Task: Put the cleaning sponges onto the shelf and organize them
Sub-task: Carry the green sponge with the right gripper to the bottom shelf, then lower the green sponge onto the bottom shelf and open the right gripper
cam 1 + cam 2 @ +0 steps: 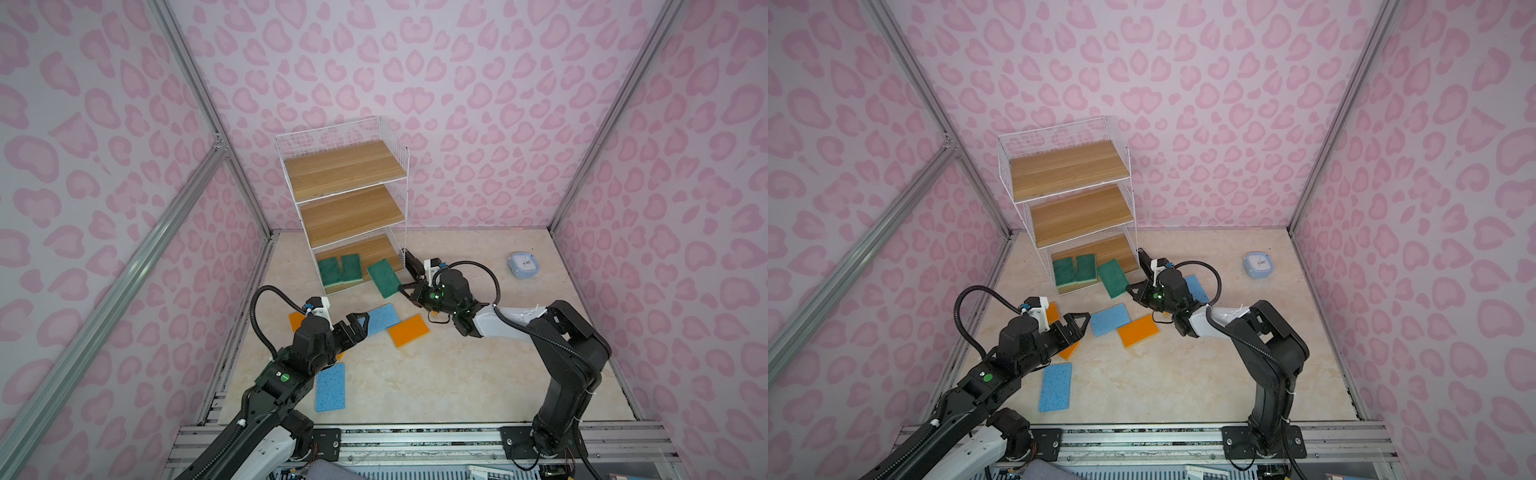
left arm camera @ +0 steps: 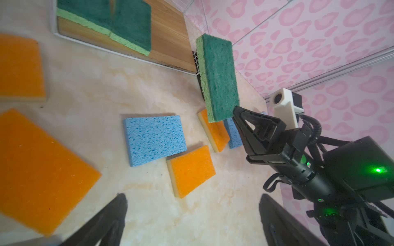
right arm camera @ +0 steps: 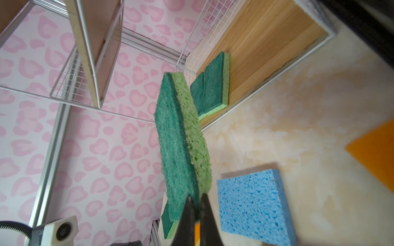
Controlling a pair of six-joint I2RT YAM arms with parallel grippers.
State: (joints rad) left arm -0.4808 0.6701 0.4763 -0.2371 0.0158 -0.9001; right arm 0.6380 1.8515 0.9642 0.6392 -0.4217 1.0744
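**Right arm has a green sponge at the shelf's bottom tier**

Right end effector (image 3: pixel 195 199) is pinched tight on one short end of a green sponge (image 3: pixel 181 144). The sponge has a fuzzy dark scouring face and a pale porous foam back. It hangs tilted above the marbled desk (image 1: pixel 436 374), just in front of the front right corner of the shelf (image 1: pixel 345 170) at the lowest tier.

Two shelved green sponges (image 1: pixel 330 270) lie flat and touching on the left of that wooden board. The right part of the board and both upper boards are bare.

Left end effector (image 1: pixel 360 319) is spread wide with nothing in it, just beside a blue porous sponge (image 1: pixel 383 318). An orange sponge (image 1: pixel 409 330) lies flat against the blue one's edge.
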